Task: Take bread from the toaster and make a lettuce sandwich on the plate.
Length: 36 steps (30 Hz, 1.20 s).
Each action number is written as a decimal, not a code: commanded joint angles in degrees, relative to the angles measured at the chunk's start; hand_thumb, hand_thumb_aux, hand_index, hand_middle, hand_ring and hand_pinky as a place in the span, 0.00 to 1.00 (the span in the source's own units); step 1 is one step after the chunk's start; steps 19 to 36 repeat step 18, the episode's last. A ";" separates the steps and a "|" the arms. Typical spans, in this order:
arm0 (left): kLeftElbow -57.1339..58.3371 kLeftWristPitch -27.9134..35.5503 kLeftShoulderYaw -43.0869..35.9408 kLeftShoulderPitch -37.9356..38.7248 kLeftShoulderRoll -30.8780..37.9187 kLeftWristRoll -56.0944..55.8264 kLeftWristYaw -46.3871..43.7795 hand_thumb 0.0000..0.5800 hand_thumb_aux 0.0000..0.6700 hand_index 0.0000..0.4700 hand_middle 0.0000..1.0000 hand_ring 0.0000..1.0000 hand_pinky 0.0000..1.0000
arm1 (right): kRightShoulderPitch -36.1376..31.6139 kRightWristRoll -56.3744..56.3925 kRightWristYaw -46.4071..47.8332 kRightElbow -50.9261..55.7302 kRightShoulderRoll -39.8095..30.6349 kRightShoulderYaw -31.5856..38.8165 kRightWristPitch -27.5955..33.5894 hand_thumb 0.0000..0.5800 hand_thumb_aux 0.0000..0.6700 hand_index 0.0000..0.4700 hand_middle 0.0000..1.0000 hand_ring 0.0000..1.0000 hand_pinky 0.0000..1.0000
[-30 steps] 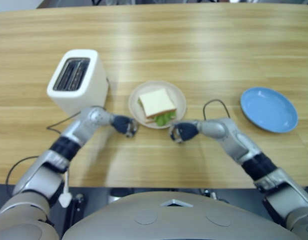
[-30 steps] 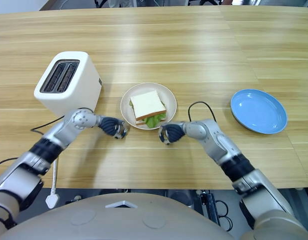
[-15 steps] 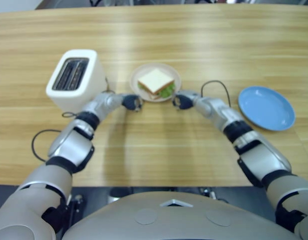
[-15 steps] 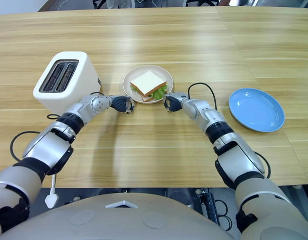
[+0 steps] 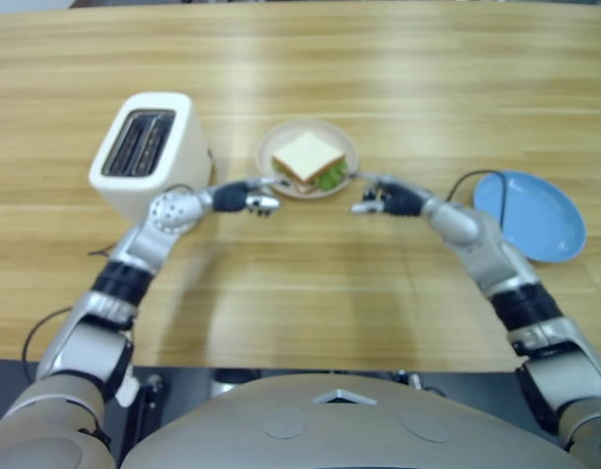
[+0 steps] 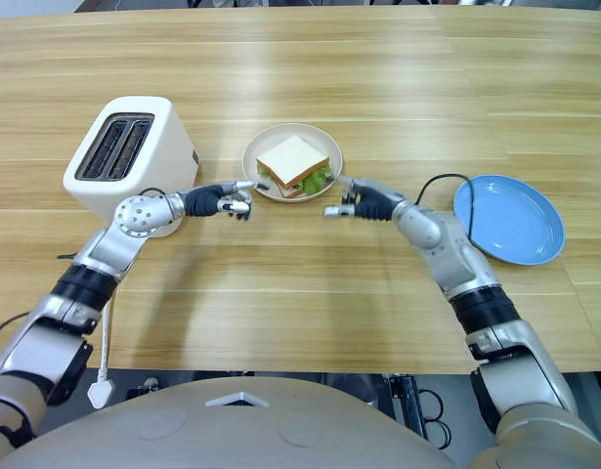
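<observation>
A sandwich (image 6: 293, 161) of two bread slices with green lettuce showing between them lies on a beige plate (image 6: 324, 140) in the middle of the table. The white toaster (image 6: 124, 156) stands to its left, and both slots look dark. My left hand (image 6: 222, 201) sits just off the plate's left rim, its fingers stretched out and holding nothing. Near the plate's right rim my right hand (image 6: 360, 201) is open too, a little apart from the plate.
A blue plate (image 6: 508, 218) lies at the right, just beyond my right forearm. A black cable (image 6: 443, 180) loops over that arm. The toaster's cord runs down to a white plug (image 6: 102, 392) at the table's front-left edge.
The plate with the sandwich went from near the front to farther back, pushed at its rim by both hands. Both hands have since uncurled and moved away from it.
</observation>
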 commanded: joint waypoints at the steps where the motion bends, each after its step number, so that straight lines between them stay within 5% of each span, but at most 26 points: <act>1: -9.19 9.33 8.35 3.54 -4.32 -9.13 5.37 0.00 0.00 0.00 0.00 0.00 0.00 | 2.09 9.08 -6.92 -7.02 7.74 -9.10 6.21 0.00 0.00 0.00 0.00 0.00 0.00; 6: -7.10 13.66 16.03 6.55 -15.23 -13.95 17.58 0.00 0.00 0.00 0.00 0.00 0.00 | 3.11 8.88 -12.65 0.07 15.66 -10.09 4.74 0.00 0.00 0.00 0.00 0.00 0.00; 12: 6.35 5.58 19.72 6.71 -24.37 -12.60 26.75 0.00 0.00 0.00 0.00 0.00 0.00 | 3.26 12.02 -19.04 13.29 25.07 -13.12 -3.73 0.00 0.00 0.00 0.00 0.00 0.00; 18: 20.20 -2.84 19.82 3.83 -25.81 -8.69 31.55 0.00 0.00 0.00 0.00 0.00 0.00 | 2.81 11.98 -20.19 22.13 28.20 -13.13 -9.17 0.00 0.00 0.00 0.00 0.00 0.00; 36: 20.20 -2.84 19.82 3.83 -25.81 -8.69 31.55 0.00 0.00 0.00 0.00 0.00 0.00 | 2.81 11.98 -20.19 22.13 28.20 -13.13 -9.17 0.00 0.00 0.00 0.00 0.00 0.00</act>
